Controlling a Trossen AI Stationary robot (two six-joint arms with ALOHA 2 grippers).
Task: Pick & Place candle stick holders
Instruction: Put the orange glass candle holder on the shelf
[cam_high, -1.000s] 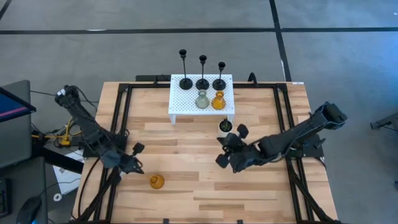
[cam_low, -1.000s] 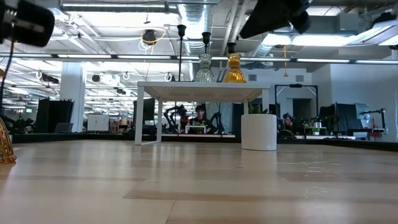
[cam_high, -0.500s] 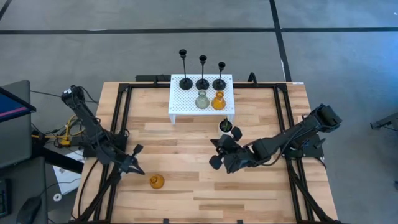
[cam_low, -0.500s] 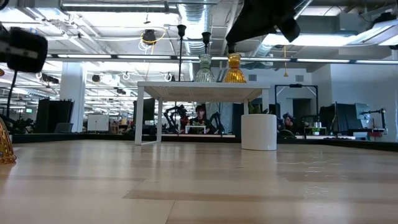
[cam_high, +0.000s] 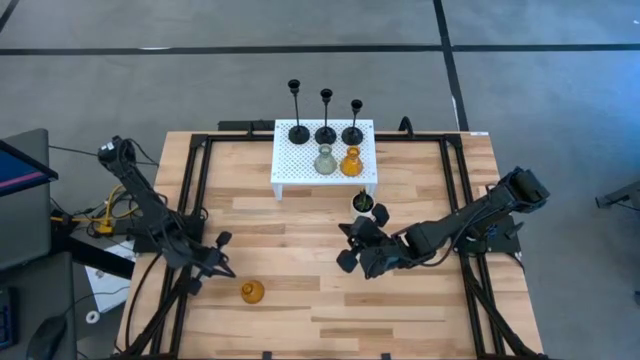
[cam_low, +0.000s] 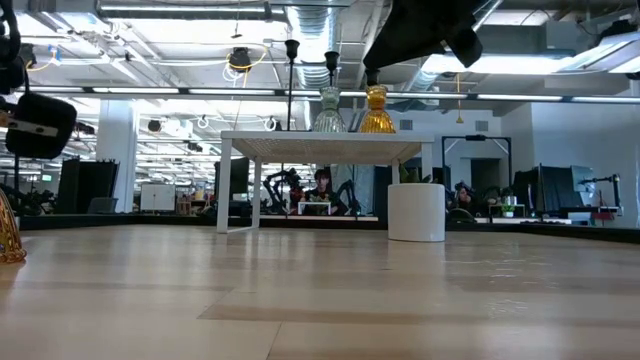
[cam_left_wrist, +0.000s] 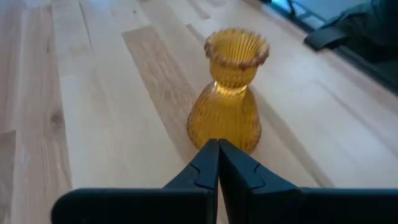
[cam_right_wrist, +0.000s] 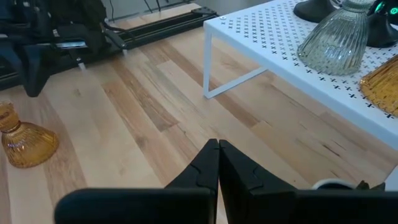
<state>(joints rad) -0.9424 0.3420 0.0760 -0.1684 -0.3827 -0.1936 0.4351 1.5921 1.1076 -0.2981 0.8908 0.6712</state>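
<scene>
Dark fingers of the left gripper (cam_left_wrist: 217, 163) are pressed together and hold nothing, just in front of an amber glass holder (cam_left_wrist: 229, 90) that stands upright and alone on the wooden table (cam_high: 300, 310). Over the middle of the table the right gripper (cam_right_wrist: 217, 163) is also closed and empty. On the white perforated stand (cam_high: 290, 165) at the far edge stand three black holders (cam_high: 325, 131), a grey glass holder (cam_high: 325, 161) and a second amber holder (cam_high: 351, 163).

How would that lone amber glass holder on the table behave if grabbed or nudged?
The amber holder looks like ribbed glass, so probably rigid, fragile and a bit slippery. Its wide bulbous bottom suggests it would slide rather than tip, though a push at the narrow neck might topple it.
</scene>
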